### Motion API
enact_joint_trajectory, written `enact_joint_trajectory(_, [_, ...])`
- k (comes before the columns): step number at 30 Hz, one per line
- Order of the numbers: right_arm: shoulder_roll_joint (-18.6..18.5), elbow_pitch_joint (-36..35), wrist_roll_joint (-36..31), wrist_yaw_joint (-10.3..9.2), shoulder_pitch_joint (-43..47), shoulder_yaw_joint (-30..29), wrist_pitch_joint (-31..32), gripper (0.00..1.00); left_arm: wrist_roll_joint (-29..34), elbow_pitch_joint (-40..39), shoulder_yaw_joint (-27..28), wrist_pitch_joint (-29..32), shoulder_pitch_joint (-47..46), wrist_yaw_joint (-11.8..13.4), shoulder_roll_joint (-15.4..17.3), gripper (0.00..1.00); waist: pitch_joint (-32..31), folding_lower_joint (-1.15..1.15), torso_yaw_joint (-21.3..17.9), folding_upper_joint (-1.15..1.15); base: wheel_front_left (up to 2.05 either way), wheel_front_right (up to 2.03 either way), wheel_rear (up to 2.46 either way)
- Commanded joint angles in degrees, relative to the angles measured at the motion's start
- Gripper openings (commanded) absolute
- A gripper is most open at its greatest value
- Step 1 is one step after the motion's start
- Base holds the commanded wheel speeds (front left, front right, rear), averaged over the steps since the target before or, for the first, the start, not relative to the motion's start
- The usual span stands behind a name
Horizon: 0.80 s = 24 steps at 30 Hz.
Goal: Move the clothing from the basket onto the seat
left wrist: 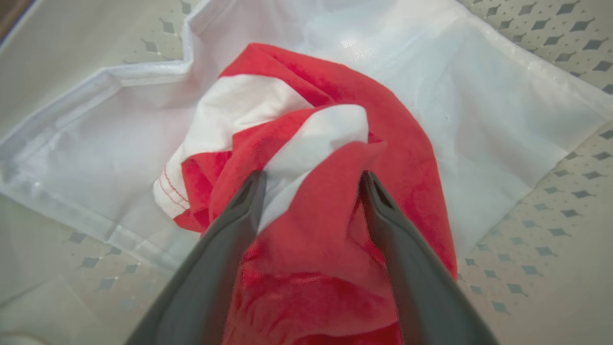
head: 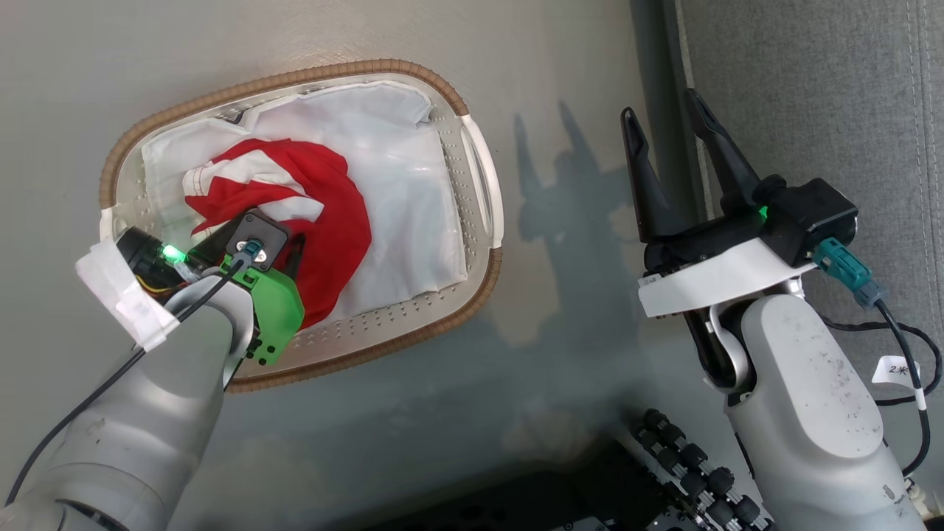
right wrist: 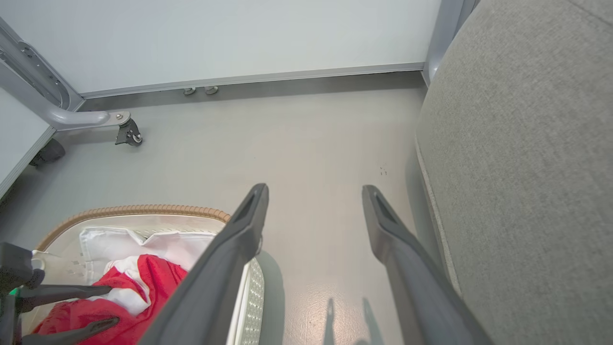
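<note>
Brown woven rim over white perforated plastic: basket (head: 295,77), oval, with white side handles, standing at left on the grey floor (head: 560,354). Lined with a plain white cloth sheet (head: 398,162), spread nearly flat and reaching towards the far rim.

Red with white panels: clothing (head: 332,214), a single crumpled heap of thin fabric. Lies on the sheet in the near-left part of the basket.

Dark, long-fingered: left gripper (left wrist: 311,175), reaching down into the basket from the near left, with a green housing at the wrist. Jaws spread wide, not clamped. Fingers (left wrist: 230,225) pressed into the heap, one on each side of a raised red-and-white fold, with fabric filling the gap between them.

Far beyond the basket, in the right wrist view: pale wall (right wrist: 239,38) and a grey frame leg on a black castor (right wrist: 129,134).

Grey floor between basket and seat, carrying the two-pronged shadow (head: 546,169) of the other fingers.

Black: right gripper (head: 661,105), well apart from the basket, hovering over the floor just beside the seat's left edge, fingers pointing far. Jaws wide apart, nothing between them. White tape at the wrist, teal connector and black cable on its right.

Grey woven upholstery: seat (head: 811,88), far right, with stitched seams running near to far.
</note>
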Motion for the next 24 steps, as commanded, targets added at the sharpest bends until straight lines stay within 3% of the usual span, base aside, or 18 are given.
enact_joint_trajectory(1, [-0.19, 0.11, 0.4, -0.08, 0.34, 0.1, -0.13, 1.0, 1.0, 0.59, -0.59, 0.37, -1.49, 0.55, -0.06, 1.0, 0.09, -0.01, -0.06, 0.0, 0.0, 0.0, 0.0])
enact_joint_trajectory(11, [-0.18, 0.52, 1.06, -0.08, 0.43, 1.07, -0.13, 1.0, 3.15, 3.34, -4.25, 6.12, -3.19, 0.68, -0.74, 1.0, 0.85, -0.01, -0.55, 0.0, 0.0, 0.0, 0.0])
enact_joint_trajectory(19, [-0.16, 0.29, 2.95, -0.08, 0.08, 0.45, -0.13, 1.0, 0.41, 3.65, -3.72, 9.63, -3.52, -0.65, -1.08, 1.0, 1.19, -0.01, -1.06, 0.0, 0.0, 0.0, 0.0])
enact_joint_trajectory(20, [-0.18, 0.33, 2.99, -0.08, 0.04, 0.39, -0.13, 1.0, 0.04, 3.68, -3.62, 9.65, -3.28, -0.66, -1.0, 0.92, 1.15, -0.01, -1.07, 0.0, 0.0, 0.0, 0.0])
enact_joint_trajectory(21, [-0.18, 0.43, 2.93, -0.08, 0.0, 0.37, -0.13, 1.0, -0.05, 3.68, -3.7, 9.22, -2.86, -0.76, -0.88, 0.31, 1.04, -0.01, -1.1, 0.0, 0.0, 0.0, 0.0])
enact_joint_trajectory(22, [-0.18, 0.5, 2.95, -0.08, -0.02, 0.38, -0.13, 1.0, -0.15, 3.66, -3.83, 8.75, -2.6, -0.88, -0.79, 0.0, 0.92, -0.01, -1.11, 0.0, 0.0, 0.0, 0.0])
enact_joint_trajectory(24, [-0.2, 0.29, 3.26, -0.08, -0.09, 0.02, -0.13, 1.0, -0.88, 3.66, -3.9, 8.29, -2.1, -1.07, -0.77, 0.0, 0.71, -0.01, -1.0, 0.0, 0.0, 0.0, 0.0])
